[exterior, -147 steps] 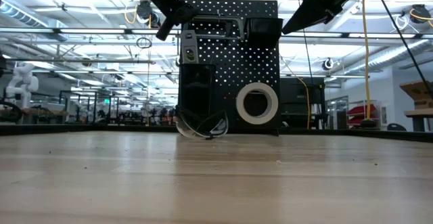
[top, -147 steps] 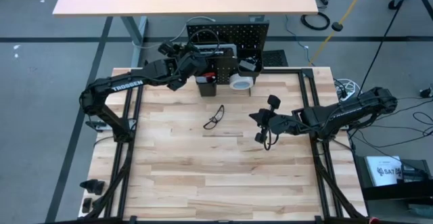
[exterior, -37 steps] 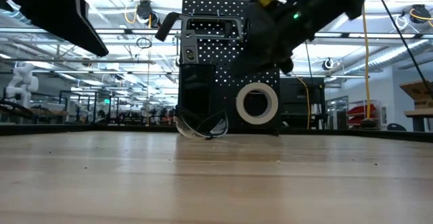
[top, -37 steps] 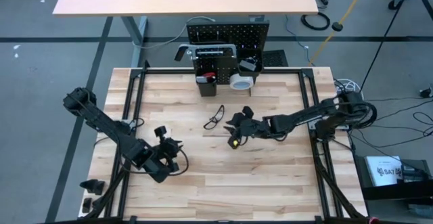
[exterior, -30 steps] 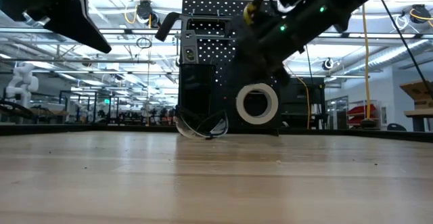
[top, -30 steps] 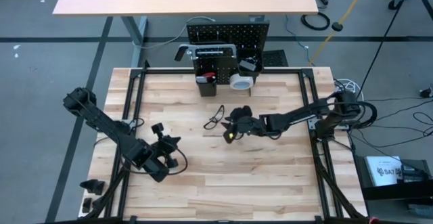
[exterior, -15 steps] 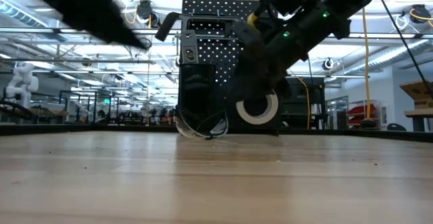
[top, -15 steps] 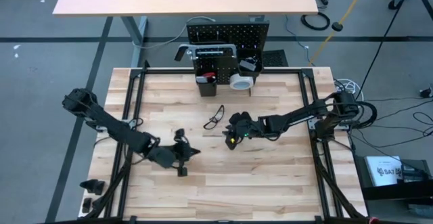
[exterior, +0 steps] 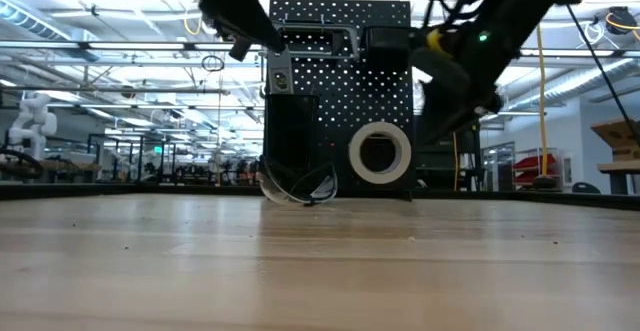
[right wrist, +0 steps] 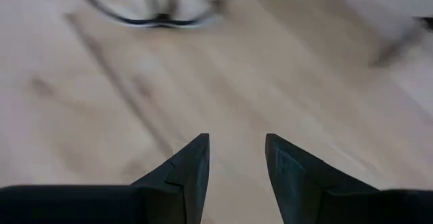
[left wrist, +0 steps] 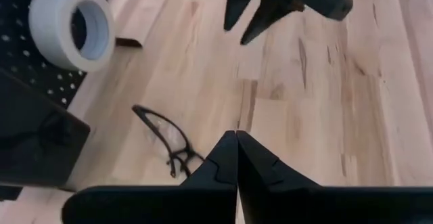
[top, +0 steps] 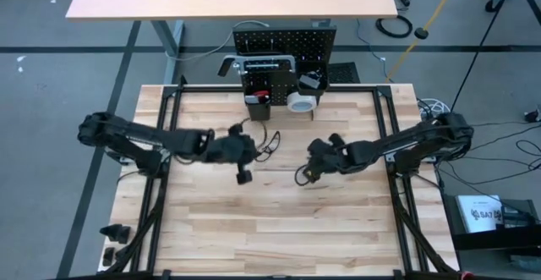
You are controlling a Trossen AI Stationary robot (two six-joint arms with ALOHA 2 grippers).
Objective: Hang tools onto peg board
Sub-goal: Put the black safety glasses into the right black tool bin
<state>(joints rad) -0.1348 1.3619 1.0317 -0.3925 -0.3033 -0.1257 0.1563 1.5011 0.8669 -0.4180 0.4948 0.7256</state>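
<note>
Left gripper (left wrist: 236, 158) is clamped shut on nothing, right gripper (right wrist: 237, 158) parted and empty, both over the table (top: 338, 221). Glasses (top: 269, 140) lie just before the board (top: 284, 40); light, flimsy, slippery, so pinch the frame, I reckon.

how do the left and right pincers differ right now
The left pincer is shut, its fingers pressed together; the right pincer is open, with a clear gap between its fingers. The left pincer sits close beside the safety glasses, while the right pincer is farther from them, over bare table. Both are empty and hover near the middle of the table in front of the peg board.
</note>
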